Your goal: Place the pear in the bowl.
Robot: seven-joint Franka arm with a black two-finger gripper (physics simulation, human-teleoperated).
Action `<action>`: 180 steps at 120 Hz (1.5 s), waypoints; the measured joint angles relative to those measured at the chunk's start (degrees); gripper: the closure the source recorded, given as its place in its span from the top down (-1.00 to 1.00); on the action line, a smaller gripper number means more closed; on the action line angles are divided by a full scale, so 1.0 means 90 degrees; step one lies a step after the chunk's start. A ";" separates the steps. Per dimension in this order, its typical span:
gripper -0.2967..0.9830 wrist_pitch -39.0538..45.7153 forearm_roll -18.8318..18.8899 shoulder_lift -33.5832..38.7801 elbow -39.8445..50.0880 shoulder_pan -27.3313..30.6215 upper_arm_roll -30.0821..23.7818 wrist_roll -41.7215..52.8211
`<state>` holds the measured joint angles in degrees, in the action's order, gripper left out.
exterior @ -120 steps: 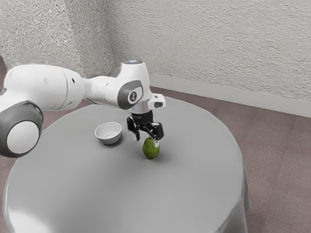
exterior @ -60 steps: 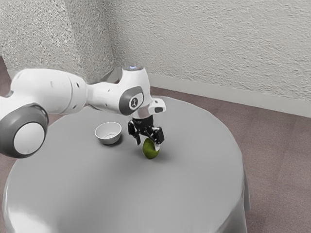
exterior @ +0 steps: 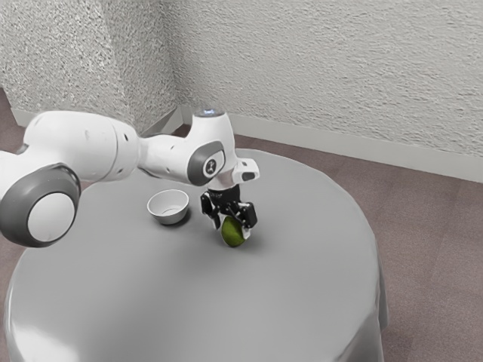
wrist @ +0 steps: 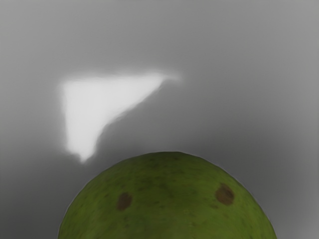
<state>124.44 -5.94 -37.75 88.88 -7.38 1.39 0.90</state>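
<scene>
My black metal fingers (exterior: 247, 216) stand open astride the rounded green pear (exterior: 233, 234), mid-frame; I should centre them before squeezing evenly.

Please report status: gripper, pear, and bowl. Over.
Gripper open, at the pear. Pear on the table, not in the bowl. Bowl apart, toward the exterior view's left.

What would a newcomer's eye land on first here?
First, the green pear, large at the wrist view's lower edge, with brown spots. Next, the white arm entering from the exterior view's left, its black gripper low over the pear. Then the white bowl on the gray table.
</scene>
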 joint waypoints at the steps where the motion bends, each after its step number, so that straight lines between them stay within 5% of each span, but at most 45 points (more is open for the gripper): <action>1: 0.54 0.0003 0.0000 -0.0002 0.0000 0.0000 -0.0001 0.0000; 32: 0.50 0.0051 -0.0055 -0.0036 0.0000 0.0000 -0.0032 -0.0001; 76: -0.02 0.0076 -0.0071 0.0033 0.0005 -0.0036 -0.0038 -0.0046; 125: -0.43 0.0078 0.0459 0.0750 0.0046 0.0374 0.0510 -0.0266; 149: -0.54 0.0050 0.0580 0.0825 0.0077 0.0815 0.0641 -0.0408; 180: -0.38 -0.0083 0.0572 0.0897 0.0128 0.1085 0.0809 -0.0488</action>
<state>123.69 -0.80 -29.68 90.03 2.38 8.68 -3.49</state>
